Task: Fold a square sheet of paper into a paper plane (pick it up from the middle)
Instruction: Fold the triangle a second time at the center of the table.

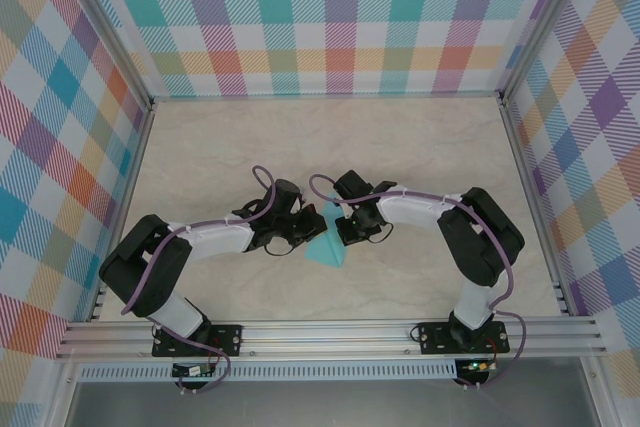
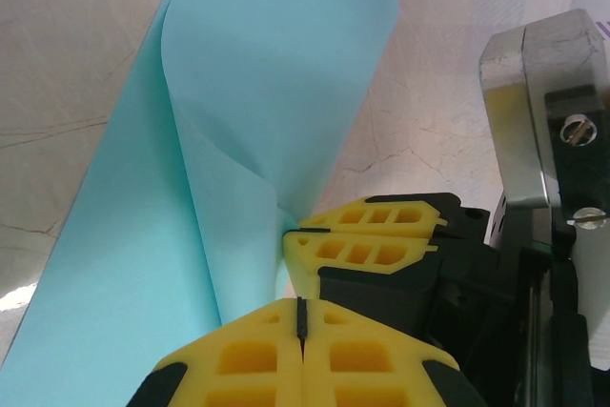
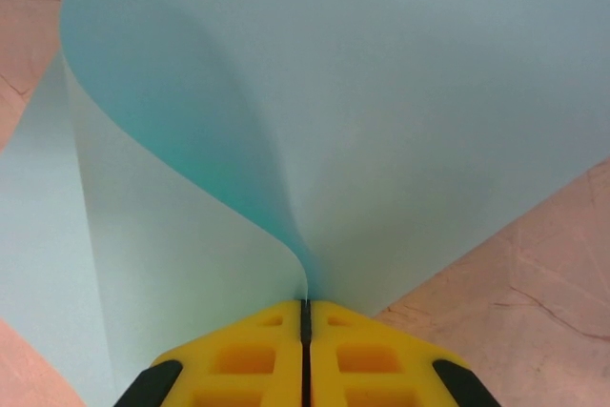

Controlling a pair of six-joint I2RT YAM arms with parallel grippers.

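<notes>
The square sheet of paper (image 1: 325, 245) is teal and sits between my two grippers at mid-table, one corner pointing toward the near edge. In the right wrist view the paper (image 3: 381, 92) curls over in a loop, and its pinched fold runs straight into my right gripper (image 3: 305, 304), which is shut on it. In the left wrist view the curled paper (image 2: 257, 92) rises ahead. My left gripper (image 2: 302, 304) is shut, its tips right beside the sheet, with no paper visible between them. The right gripper's yellow fingers (image 2: 367, 253) pinch the fold just beyond. No paper plane shape shows.
The marble-patterned table (image 1: 400, 147) lies open behind and to both sides of the grippers. Checkered walls enclose it on three sides. An aluminium rail (image 1: 330, 332) with both arm bases runs along the near edge.
</notes>
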